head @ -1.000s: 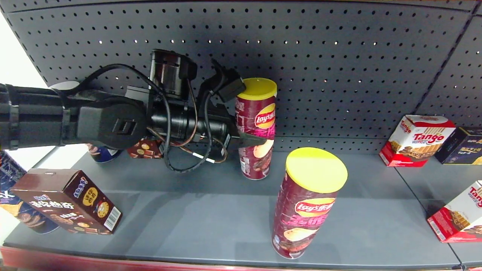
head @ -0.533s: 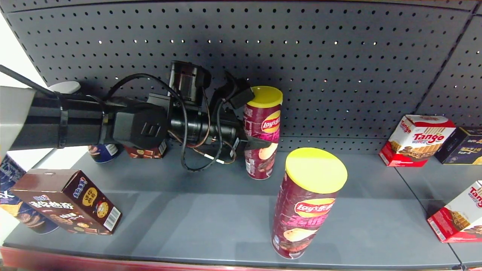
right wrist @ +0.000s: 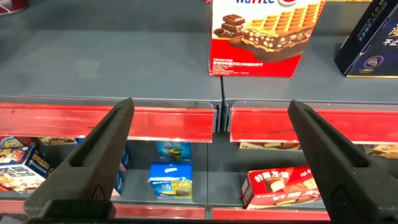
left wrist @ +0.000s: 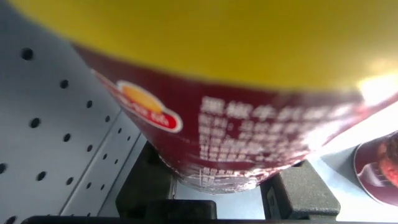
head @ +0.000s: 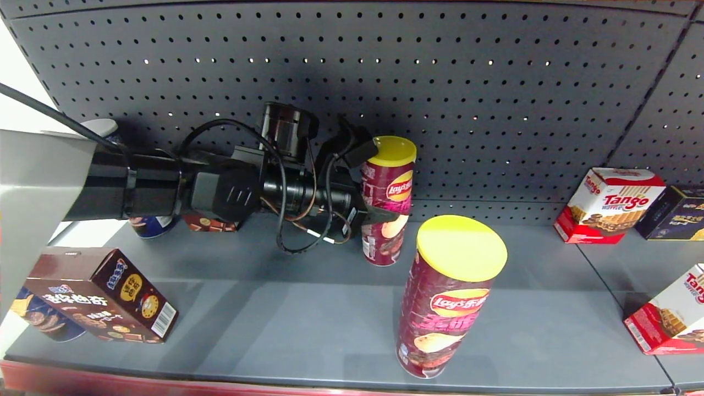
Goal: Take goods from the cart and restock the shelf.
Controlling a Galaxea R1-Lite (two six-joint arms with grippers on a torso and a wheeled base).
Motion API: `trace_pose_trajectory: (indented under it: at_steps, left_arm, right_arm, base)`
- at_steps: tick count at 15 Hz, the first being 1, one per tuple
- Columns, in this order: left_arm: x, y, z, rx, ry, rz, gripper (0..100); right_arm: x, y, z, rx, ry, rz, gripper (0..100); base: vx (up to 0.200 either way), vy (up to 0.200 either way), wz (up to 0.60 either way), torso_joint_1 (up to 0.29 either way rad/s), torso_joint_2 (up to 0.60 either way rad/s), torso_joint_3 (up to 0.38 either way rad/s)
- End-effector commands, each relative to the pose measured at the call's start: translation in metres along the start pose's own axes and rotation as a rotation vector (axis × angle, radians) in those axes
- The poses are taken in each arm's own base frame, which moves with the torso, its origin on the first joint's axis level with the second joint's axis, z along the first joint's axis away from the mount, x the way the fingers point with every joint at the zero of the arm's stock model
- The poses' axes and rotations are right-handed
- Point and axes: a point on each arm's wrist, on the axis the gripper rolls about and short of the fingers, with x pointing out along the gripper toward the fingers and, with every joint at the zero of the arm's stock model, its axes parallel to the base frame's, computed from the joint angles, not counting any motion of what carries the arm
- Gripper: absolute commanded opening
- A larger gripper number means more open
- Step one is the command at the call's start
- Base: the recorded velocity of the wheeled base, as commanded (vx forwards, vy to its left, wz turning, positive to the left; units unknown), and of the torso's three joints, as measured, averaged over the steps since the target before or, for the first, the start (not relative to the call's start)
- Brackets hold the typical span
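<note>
In the head view my left gripper (head: 384, 210) is shut on a maroon chips can (head: 389, 181) with a yellow lid, held upright at the back of the grey shelf (head: 308, 324), close to the pegboard. Its base is at or just above the shelf surface. The left wrist view shows the same can (left wrist: 236, 137) between my two dark fingers (left wrist: 144, 186). A second, matching can (head: 446, 300) stands nearer the shelf's front edge, to the right of the held one. My right gripper (right wrist: 210, 107) is open with nothing in it, facing lower shelves.
A brown chocolate box (head: 99, 294) lies at the front left. A blue can (head: 147, 225) and a small brown box (head: 209, 223) sit behind my arm. Red wafer boxes (head: 609, 204) (head: 668, 313) stand on the right. Another wafer box (right wrist: 264, 37) sits above red rails (right wrist: 168, 121).
My left arm has carried the can deeper into the shelf, rightward and lower, toward the pegboard. The front can and the boxes have not moved.
</note>
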Motion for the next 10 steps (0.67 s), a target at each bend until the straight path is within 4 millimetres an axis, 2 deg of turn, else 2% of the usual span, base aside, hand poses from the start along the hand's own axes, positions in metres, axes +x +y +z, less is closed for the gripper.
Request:
trace_pose_trajectory:
  at_steps: [1,4,5,10]
  left_arm:
    - [0.0054,0.0016,-0.0042,0.006,-0.009,0.002,0]
    - [0.0097,0.0003,-0.0065,0.017,-0.016,0.0,0]
    - [0.0098,0.0003,-0.0067,0.018,-0.016,0.001,100]
    - [0.005,-0.0003,-0.0037,0.033,-0.021,0.007,100]
  right_arm:
    - [0.0001,0.0,0.0001,0.0,0.001,0.0,100]
    - [0.0001,0.0,0.0001,0.0,0.001,0.0,100]
    - [0.0001,0.0,0.0001,0.0,0.001,0.0,100]
    - [0.0001,0.0,0.0001,0.0,0.001,0.0,100]
  base:
    - [0.0,0.0,0.0,0.0,0.0,0.0]
    - [0.0,0.0,0.0,0.0,0.0,0.0]
    - [0.0,0.0,0.0,0.0,0.0,0.0]
    - [0.0,0.0,0.0,0.0,0.0,0.0]
